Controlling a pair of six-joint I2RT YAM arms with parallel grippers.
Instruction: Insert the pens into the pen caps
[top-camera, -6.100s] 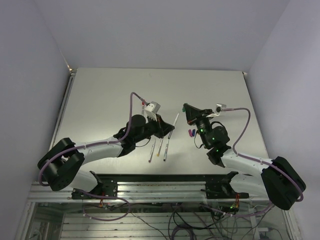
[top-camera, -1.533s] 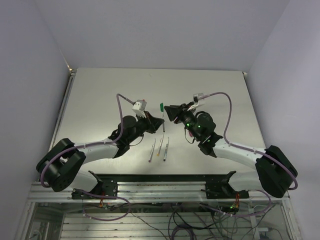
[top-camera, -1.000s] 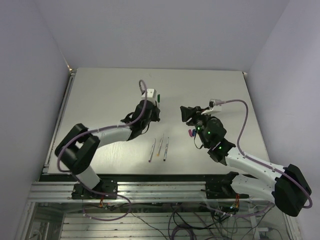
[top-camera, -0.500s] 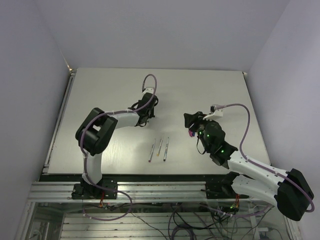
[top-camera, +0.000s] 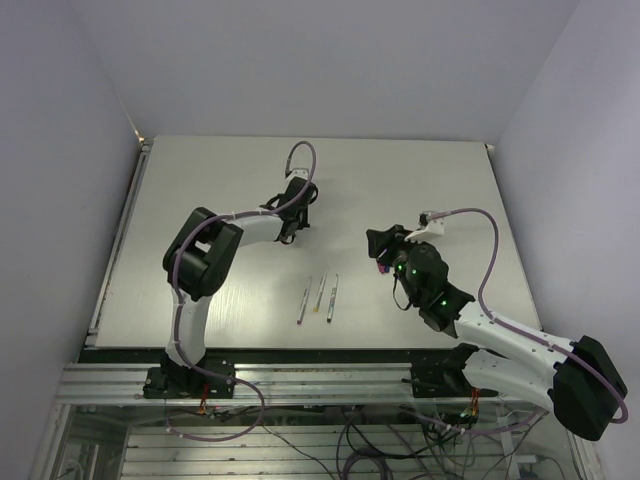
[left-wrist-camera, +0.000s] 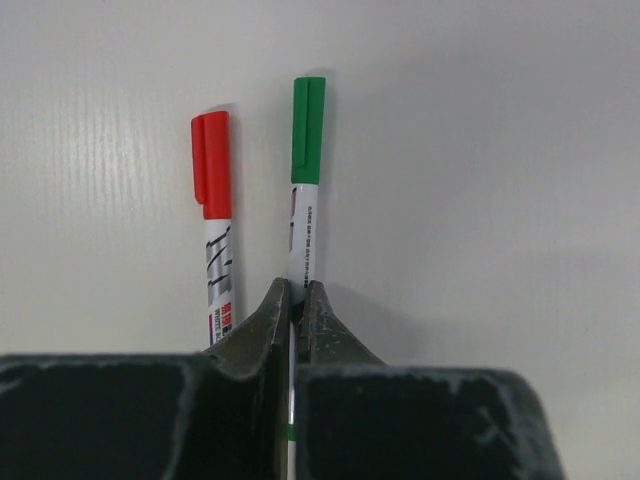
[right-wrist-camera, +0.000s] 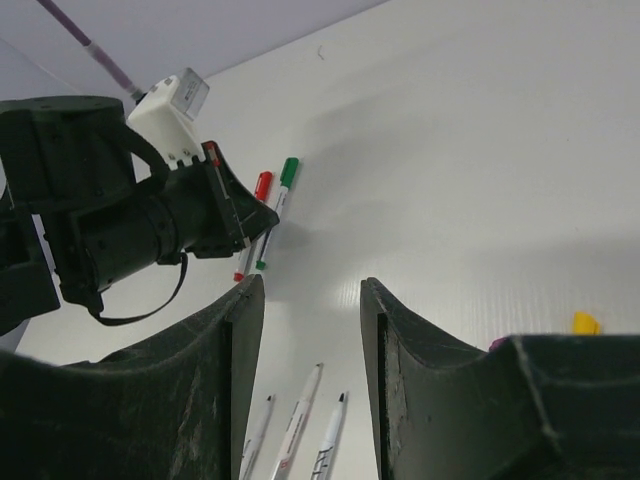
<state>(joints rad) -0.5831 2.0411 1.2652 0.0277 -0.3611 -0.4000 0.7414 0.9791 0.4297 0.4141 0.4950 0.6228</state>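
Observation:
My left gripper (left-wrist-camera: 297, 300) is shut on a grey pen with a green cap (left-wrist-camera: 308, 130), low at the table. A red-capped pen (left-wrist-camera: 213, 230) lies right beside it, parallel. In the top view the left gripper (top-camera: 291, 226) reaches far over the middle of the table and hides both pens. My right gripper (right-wrist-camera: 305, 295) is open and empty, hovering at the centre right (top-camera: 378, 243). Three uncapped pens (top-camera: 318, 298) lie side by side near the front. A magenta cap (top-camera: 381, 268) lies just below the right gripper, and a yellow cap (right-wrist-camera: 585, 322) shows in the right wrist view.
The white table (top-camera: 200, 180) has a metal rail along its left edge (top-camera: 118, 240). Grey walls close in the back and both sides. The left arm's elbow (top-camera: 200, 245) stands over the left half of the table.
My left arm has swung to the far middle of the table with the green-capped pen and lowered it beside the red-capped one. My right gripper has drawn back right, over the loose caps.

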